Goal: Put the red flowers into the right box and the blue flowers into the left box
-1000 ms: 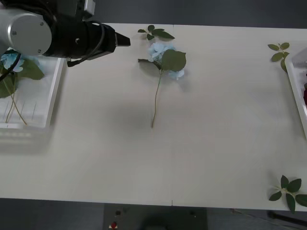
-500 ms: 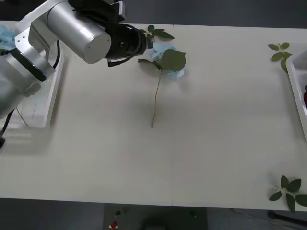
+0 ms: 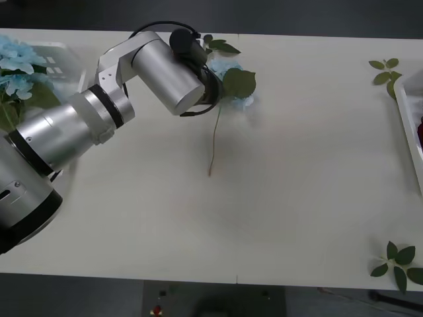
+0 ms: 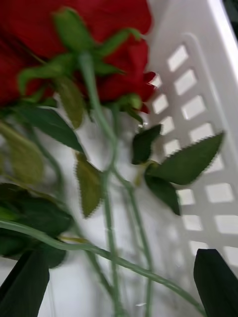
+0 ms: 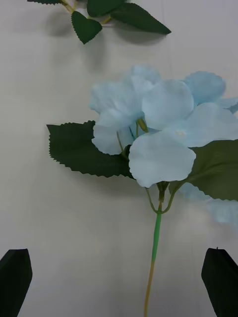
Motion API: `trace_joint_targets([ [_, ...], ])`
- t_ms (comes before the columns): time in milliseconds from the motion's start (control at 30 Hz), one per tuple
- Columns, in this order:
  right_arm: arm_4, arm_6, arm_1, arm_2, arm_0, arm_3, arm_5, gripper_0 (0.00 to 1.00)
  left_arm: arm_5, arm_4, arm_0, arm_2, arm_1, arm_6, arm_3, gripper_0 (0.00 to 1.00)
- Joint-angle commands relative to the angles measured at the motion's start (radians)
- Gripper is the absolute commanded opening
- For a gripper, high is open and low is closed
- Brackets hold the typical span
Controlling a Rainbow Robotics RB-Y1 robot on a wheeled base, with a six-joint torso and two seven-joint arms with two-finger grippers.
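The left arm [image 3: 165, 72] covers part of the blue flower's [image 3: 232, 82] bloom, while the frame edge crops the right box [image 3: 411, 119].

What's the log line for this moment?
left gripper: open, over blue flower | right gripper: open, over red flowers in right box

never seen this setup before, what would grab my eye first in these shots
The big silver left arm sweeps across the table from the near left, its left gripper open above a lone blue flower lying at the table's far middle, stem toward the robot. Next come the red flowers heaped in the right box, close under the open right gripper.
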Motion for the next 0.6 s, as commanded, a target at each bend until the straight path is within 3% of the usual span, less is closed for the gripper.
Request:
trace_joint_targets([
  [33, -0.094, -0.012, -0.106, -0.012, -0.085, -0.147, 0.106, 0.86, -0.031, -0.048, -0.043, 0.017, -0.048, 0.033, 0.044, 1.0],
  [167, -0.2, 0.0, -0.181, -0.026, -0.172, -0.299, 0.281, 0.86, -0.06, -0.1, -0.041, 0.014, -0.102, 0.033, 0.115, 1.0],
  [300, -0.326, 0.009, -0.205, -0.15, -0.22, -0.411, 0.512, 0.85, -0.084, -0.158, -0.043, 0.012, -0.156, 0.038, 0.184, 1.0],
  [500, -0.356, 0.012, -0.129, -0.43, -0.221, -0.529, 0.86, 0.86, -0.098, -0.22, -0.041, 0.012, -0.211, 0.042, 0.261, 1.0],
  [600, -0.401, 0.017, -0.102, -0.477, -0.22, -0.562, 0.936, 0.86, -0.098, -0.236, -0.041, 0.01, -0.223, 0.042, 0.273, 1.0],
])
